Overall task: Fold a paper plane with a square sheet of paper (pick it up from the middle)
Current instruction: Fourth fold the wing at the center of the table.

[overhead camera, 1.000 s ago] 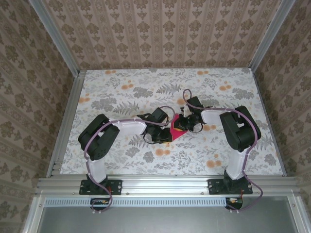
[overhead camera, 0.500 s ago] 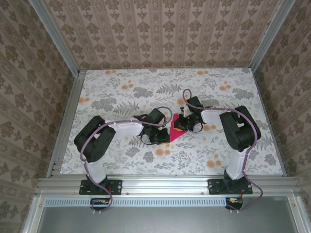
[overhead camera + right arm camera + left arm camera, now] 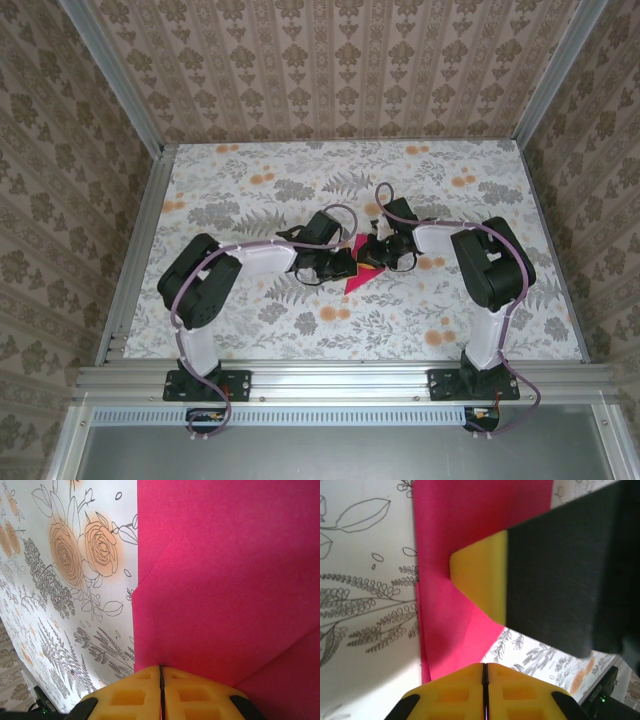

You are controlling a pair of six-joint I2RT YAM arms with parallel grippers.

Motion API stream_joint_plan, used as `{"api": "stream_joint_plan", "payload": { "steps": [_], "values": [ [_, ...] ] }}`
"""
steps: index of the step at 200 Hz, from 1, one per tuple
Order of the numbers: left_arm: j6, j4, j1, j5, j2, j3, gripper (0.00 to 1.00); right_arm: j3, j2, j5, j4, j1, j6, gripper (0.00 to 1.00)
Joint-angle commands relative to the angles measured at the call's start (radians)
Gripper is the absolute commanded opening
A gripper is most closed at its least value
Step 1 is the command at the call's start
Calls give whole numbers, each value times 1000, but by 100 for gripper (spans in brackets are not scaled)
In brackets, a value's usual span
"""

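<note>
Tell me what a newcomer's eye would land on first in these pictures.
The bright pink paper jumps out first, lying partly folded at the middle of the flowered tablecloth, between two black arms that bend in toward it. Close up, the yellow left fingers and right fingers are both nearly shut, with their tips right at the paper.

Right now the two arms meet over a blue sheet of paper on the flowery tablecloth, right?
Not blue: the sheet of paper is magenta-pink, as the top external view shows. The rest of what you said is right.
</note>
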Motion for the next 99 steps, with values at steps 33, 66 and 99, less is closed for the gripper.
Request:
{"api": "stream_joint_plan", "payload": {
  "steps": [33,66,99],
  "values": [
    [-4,2,-5,36,80,53,10,-34,103,163,-91,1,12,11],
    [19,-65,-14,30,101,60,10,-34,110,167,-93,1,14,10],
    [33,-97,-19,40,87,31,10,-32,116,172,-101,0,12,10]
  ]
}}
